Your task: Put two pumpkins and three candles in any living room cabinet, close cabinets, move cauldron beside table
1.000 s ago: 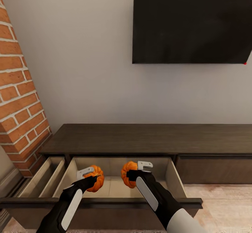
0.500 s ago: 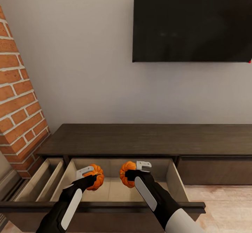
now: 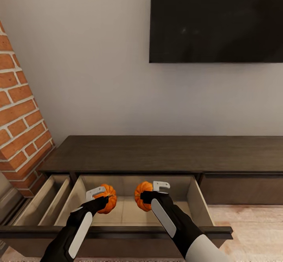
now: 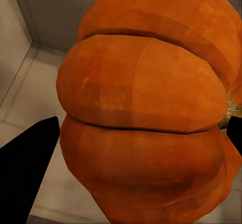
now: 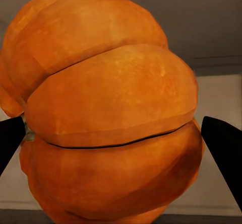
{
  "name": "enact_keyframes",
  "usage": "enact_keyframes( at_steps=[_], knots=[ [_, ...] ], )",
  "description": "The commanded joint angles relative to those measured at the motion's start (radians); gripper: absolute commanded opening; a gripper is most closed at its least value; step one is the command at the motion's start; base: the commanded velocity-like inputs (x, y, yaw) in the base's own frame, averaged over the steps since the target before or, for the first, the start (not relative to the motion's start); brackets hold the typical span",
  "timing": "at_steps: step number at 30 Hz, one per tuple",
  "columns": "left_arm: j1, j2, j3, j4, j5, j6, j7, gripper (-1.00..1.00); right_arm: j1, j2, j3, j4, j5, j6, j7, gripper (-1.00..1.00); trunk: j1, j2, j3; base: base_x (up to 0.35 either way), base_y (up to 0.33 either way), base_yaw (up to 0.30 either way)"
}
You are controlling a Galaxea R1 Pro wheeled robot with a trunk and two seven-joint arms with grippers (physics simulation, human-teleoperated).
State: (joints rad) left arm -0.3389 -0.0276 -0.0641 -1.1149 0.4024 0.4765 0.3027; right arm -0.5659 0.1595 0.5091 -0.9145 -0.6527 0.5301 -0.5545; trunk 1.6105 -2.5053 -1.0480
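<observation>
The dark-brown cabinet point(image 3: 165, 154) runs along the wall with a wide drawer point(image 3: 198, 201) pulled out, its inside pale beige. Over that drawer my left gripper point(image 3: 103, 199) is shut on an orange pumpkin point(image 3: 108, 198), and my right gripper point(image 3: 146, 194) is shut on the second pumpkin point(image 3: 142, 195). Both pumpkins hang above the drawer floor. Up close, the left wrist view has its ribbed pumpkin point(image 4: 146, 108) between black fingertips point(image 4: 27, 158); in the right wrist view the other pumpkin point(image 5: 111, 113) sits likewise between fingertips point(image 5: 224, 143). Candles, cauldron and table are out of view.
A second, narrower drawer point(image 3: 43, 199) stands open to the left. A brick pillar point(image 3: 19, 120) rises at the left and a black TV point(image 3: 216, 18) hangs on the wall. A closed cabinet front point(image 3: 241, 189) lies to the right, above pale floor point(image 3: 255, 230).
The head camera has shifted slightly, so the cabinet and TV sit a little higher in the picture. Both grippers still hold their pumpkins over the drawer in nearly the same place.
</observation>
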Motion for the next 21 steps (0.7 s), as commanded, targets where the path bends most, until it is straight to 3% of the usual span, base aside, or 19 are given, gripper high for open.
enact_keyframes(
  at_steps=[1,10,21],
  knots=[
    [0.0,0.0,-0.001,0.0,-0.002,0.0,0.002,-1.0,0.0,0.0,0.0,0.0,0.001,-0.001,-0.002,-1.0,0.0,0.0,-0.004,0.0,0.0,0.0],
    [0.0,0.001,0.002,0.0,-0.004,-0.001,0.001,-1.0,0.0,0.0,0.0,0.0,0.007,-0.003,-0.002,-1.0,0.004,-0.002,-0.039,0.0,0.0,0.0],
    [0.0,0.001,0.004,-0.004,-0.004,0.001,0.003,-1.0,0.0,0.0,0.0,0.0,0.009,-0.004,-0.003,-1.0,0.004,-0.002,-0.039,0.042,0.008,0.0]
  ],
)
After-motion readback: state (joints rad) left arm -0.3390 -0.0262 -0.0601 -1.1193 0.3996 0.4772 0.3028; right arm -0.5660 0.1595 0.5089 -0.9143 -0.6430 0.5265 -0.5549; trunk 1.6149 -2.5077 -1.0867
